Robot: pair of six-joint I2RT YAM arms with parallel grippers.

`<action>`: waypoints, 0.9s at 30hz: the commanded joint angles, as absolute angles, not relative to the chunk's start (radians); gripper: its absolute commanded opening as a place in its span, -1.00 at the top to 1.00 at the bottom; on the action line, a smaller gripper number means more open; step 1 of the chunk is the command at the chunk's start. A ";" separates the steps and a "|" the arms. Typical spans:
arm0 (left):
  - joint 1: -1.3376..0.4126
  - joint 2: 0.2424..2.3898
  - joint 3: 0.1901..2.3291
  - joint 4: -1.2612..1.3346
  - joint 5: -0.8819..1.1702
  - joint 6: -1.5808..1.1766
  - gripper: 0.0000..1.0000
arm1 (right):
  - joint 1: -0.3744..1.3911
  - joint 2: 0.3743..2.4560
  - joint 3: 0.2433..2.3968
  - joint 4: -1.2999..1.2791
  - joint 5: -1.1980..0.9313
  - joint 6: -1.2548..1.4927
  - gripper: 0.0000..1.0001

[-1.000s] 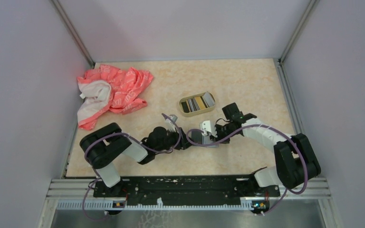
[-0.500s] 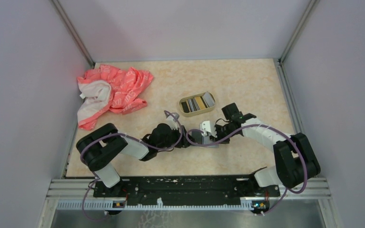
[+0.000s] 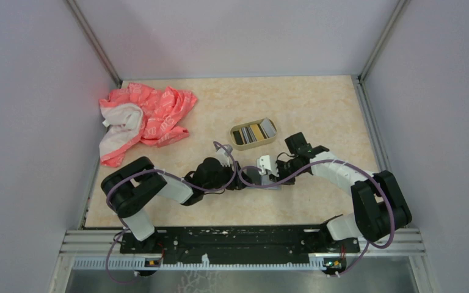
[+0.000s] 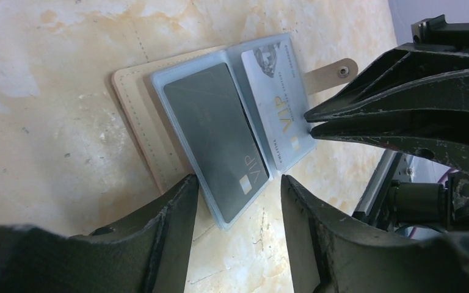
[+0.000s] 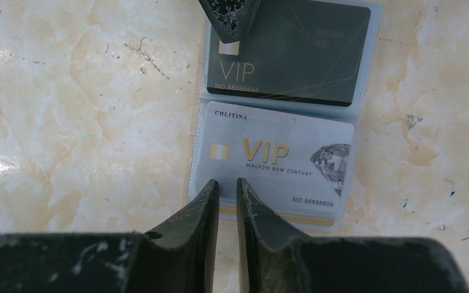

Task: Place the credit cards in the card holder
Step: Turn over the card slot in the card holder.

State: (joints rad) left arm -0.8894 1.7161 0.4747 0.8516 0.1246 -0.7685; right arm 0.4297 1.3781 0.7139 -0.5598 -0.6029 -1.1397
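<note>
Left gripper [image 4: 238, 182], jaws apart, straddles a corner of the dark VIP card [image 4: 214, 131]. Right gripper [image 5: 227, 183], nearly closed, meets the silver VIP card [image 5: 275, 155]; grip unclear.

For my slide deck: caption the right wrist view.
Close-up: right gripper, jaws nearly closed, over the sleeved silver VIP card; left fingertip over a corner of the dark VIP card.

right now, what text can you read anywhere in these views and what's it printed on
"VIP": dark grey card, gold letters
"NO.88888844": dark grey card, under its VIP
"CHLITINA": silver card, top left
"VIP": silver card, gold, centre
"MALSON NEW CENTURY": silver card, under its VIP
"NO.88888809": silver card, lower right
Small print at the dark grey card's top right: too blurred to read
White lettering on the pink cloth: too small to read
</note>
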 commanded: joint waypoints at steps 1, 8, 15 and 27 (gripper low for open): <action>-0.887 1.727 0.481 0.925 0.187 -0.792 -0.14 | 0.445 1.388 0.730 -0.548 -0.614 -1.133 0.66; -0.890 1.677 0.465 0.950 0.210 -0.805 -0.10 | 0.445 1.387 0.741 -0.553 -0.637 -1.115 0.66; -0.890 1.673 0.473 0.967 0.229 -0.804 -0.10 | 0.433 1.374 0.806 -0.585 -0.712 -1.031 0.55; -0.890 1.783 0.520 1.101 0.320 -0.841 -0.14 | 0.315 1.409 0.850 -0.488 -0.859 -0.609 0.23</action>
